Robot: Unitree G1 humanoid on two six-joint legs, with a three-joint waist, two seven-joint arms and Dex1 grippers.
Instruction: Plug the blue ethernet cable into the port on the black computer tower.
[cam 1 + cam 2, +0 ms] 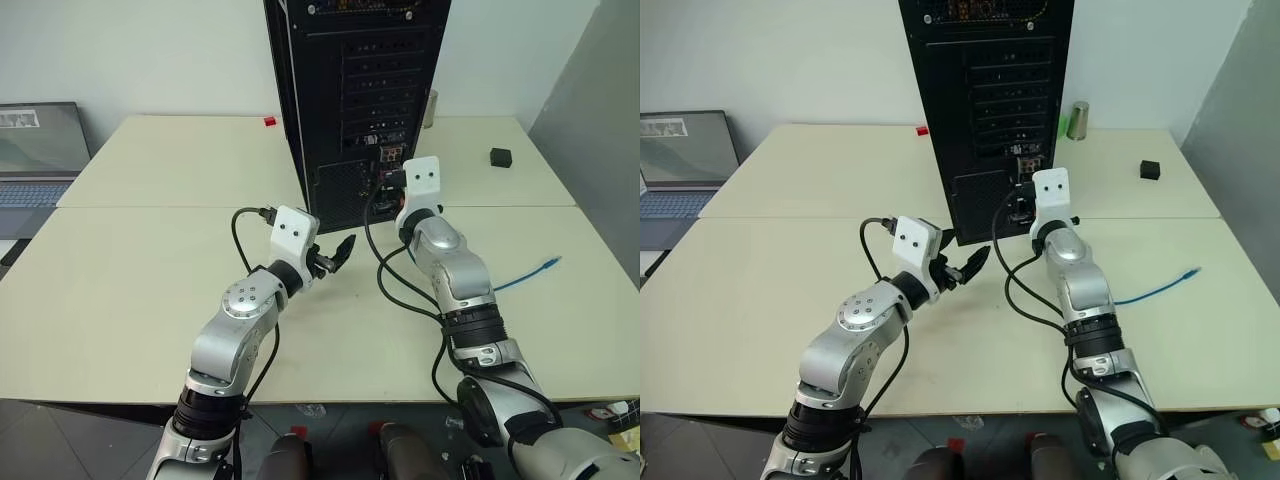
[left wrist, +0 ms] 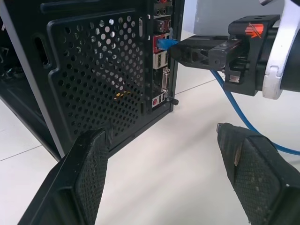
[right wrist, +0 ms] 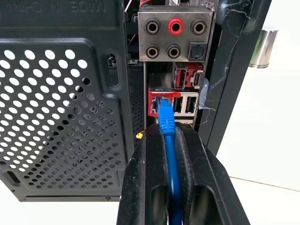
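The blue ethernet cable (image 3: 167,140) was clamped lengthwise between the closed fingers of the right gripper (image 3: 169,140), its plug pointing straight ahead into the port (image 3: 157,105) of the black computer tower (image 3: 65,93). The left gripper (image 2: 164,173) was held open nearby, empty.

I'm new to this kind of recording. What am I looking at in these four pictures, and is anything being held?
This is a two-armed humanoid robot at a pale table. Two pictures come from cameras in its head, looking down over its arms; the other two come from cameras on each wrist, looking along that arm's black fingers.

On the table stands the black computer tower, rear face toward the robot. A grey laptop, a small black block and a metal cylinder lie farther off.

The right tool is shut on the blue ethernet cable, with the plug at the port among the red connectors. The left tool hangs open beside the tower, holding nothing.
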